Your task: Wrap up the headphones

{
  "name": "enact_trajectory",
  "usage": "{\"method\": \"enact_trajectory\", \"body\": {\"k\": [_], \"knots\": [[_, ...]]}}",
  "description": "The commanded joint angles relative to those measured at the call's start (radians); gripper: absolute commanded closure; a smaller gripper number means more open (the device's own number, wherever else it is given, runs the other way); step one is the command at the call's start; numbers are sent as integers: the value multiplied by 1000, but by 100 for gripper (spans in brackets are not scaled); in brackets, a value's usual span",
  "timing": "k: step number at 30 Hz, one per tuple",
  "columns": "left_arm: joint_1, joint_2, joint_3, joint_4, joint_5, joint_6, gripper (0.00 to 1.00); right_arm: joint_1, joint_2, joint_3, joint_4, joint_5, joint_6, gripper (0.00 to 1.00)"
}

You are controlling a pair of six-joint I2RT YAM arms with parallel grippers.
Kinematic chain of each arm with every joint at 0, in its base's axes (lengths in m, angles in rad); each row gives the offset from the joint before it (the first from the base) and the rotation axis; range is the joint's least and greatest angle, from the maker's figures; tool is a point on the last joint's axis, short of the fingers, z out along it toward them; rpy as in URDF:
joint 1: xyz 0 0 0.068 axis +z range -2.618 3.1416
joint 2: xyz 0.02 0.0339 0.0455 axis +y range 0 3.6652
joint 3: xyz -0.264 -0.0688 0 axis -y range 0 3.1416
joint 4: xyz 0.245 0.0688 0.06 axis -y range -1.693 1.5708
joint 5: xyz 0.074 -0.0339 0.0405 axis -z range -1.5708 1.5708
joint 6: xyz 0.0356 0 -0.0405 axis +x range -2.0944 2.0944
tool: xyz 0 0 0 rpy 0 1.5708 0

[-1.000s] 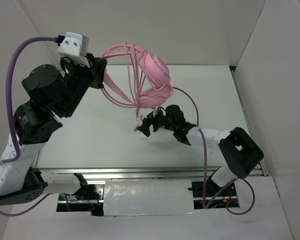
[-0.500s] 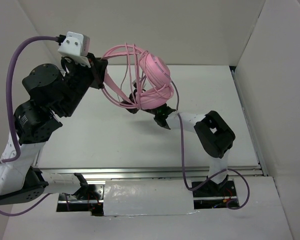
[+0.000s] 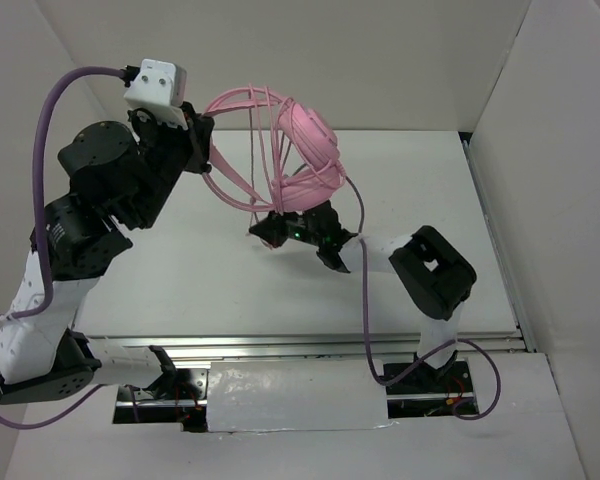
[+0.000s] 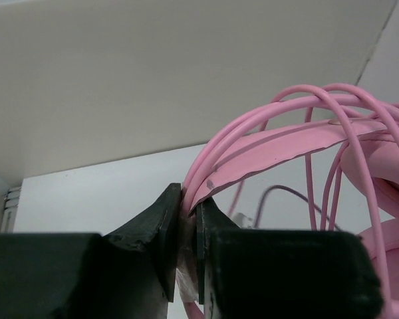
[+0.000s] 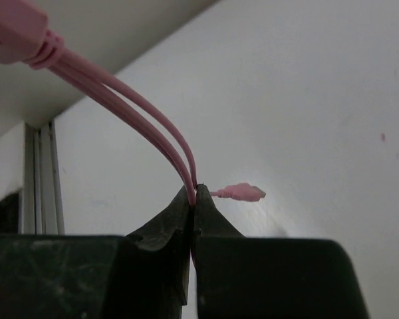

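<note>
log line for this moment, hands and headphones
left hand: shut on thin pink headband | right hand: shut on thin pink cord near plug | small pink dome-cup headphones: cord looped round them

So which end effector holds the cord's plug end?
The right end effector, shut on the cord beside its plug; the left end effector clamps the headband.

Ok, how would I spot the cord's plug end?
Find the right hand, close by the raised headphones. A small pink plug pokes out just past where it pinches the cord. Unlike the long loops, it is a stubby free tip.
</note>
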Motion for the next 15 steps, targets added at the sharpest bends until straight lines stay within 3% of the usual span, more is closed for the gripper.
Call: {"method": "enact_trajectory", "body": {"k": [1, 8, 15], "knots": [[25, -18, -9, 216, -90, -32, 100, 0, -179, -218, 9, 57, -4, 100], [232, 31, -67, 204, -17, -122, 100, 42, -529, -578, -184, 273, 21, 100], [451, 178, -49, 178, 8, -222, 100, 150, -731, -632, -434, 492, 79, 100]]}}
